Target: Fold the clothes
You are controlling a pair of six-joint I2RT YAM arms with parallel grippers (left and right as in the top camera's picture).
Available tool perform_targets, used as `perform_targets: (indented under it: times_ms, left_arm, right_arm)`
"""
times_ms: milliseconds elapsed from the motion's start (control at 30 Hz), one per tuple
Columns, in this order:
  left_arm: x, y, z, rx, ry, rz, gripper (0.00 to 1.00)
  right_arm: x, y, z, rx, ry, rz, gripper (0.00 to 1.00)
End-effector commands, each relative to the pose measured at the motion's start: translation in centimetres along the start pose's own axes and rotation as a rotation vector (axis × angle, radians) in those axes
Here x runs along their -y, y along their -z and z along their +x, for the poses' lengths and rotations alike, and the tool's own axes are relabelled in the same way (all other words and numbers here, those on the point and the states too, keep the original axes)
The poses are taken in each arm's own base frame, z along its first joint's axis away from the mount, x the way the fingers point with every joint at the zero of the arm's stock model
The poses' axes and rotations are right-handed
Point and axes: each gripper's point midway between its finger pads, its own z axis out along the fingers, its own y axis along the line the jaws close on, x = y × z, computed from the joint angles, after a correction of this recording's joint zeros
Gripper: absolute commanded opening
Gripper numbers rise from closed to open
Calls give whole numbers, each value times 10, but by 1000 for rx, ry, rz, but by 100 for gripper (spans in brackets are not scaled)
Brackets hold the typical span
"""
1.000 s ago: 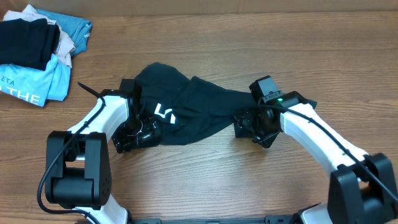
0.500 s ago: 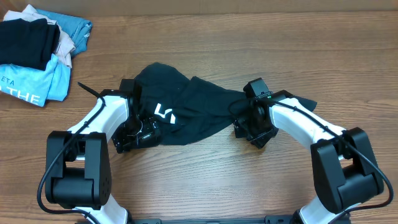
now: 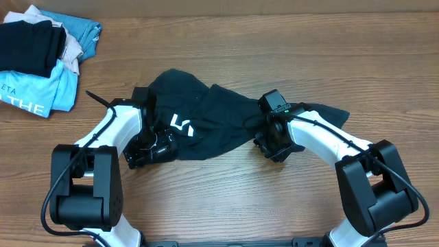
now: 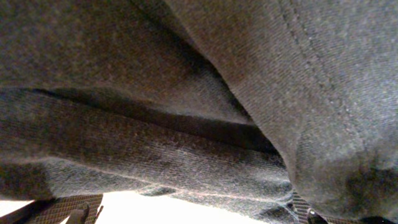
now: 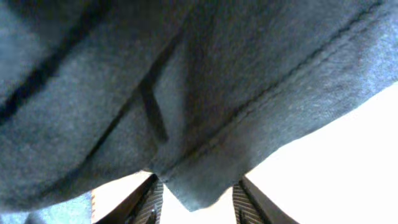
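Left gripper (image 4: 194,214): jaws wide apart with nothing pinched. Dark knit drapes over it at the garment's left end. I judge it sits there to get under that edge.
Right gripper (image 5: 196,186): jaws stand partway in with a hem corner between them. I cannot tell whether they truly pinch it.
Why both ends: I judge one gripper works each end so the cloth can be drawn flat for a fold.
The clothes (image 3: 219,113): crumpled at the middle of the bench (image 3: 274,55), between both grippers, with the white lettering (image 3: 182,125) facing up.
Spare pile: at the far left corner, well apart. I judge it is parked out of the way.
Count: two grippers and one navy-teal garment. The pile has four pieces I can make out: light-blue shirt (image 3: 27,92), black folded garment (image 3: 27,44), pale pinkish piece (image 3: 68,53) and blue piece (image 3: 84,31).
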Motion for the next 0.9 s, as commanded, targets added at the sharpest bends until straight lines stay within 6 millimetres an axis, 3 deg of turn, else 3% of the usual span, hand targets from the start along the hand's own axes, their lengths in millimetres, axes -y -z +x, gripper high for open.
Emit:
perform_targets:
  times_ms: [0,333,467,500,667,733,867]
  left_arm:
    - [-3,-10,4,-31,6,-28,100]
    - [-3,-10,5,-31,5,-28,100]
    - [-3,-10,5,-31,5,-28,100]
    - [-3,-10,5,-31,5,-28,100]
    - [-8,-10,12,-63,-24,-44,100]
    - [-7,-7,15,-68,-57,-38,100]
    - [-2,11,10,-3,-82,3,100]
  right_arm:
    - [7,-1,-8,46,-9,33,38]
    - [3,-1,-14,73,-24,18,39]
    - [1,-1,-15,82,-23,8,8]
    - [1,-1,-16,87,-22,8,4]
    - [1,1,-19,104,4,10,4]
    - [4,13,-21,129,8,25,4]
    - [8,56,-28,228,9,-12,4]
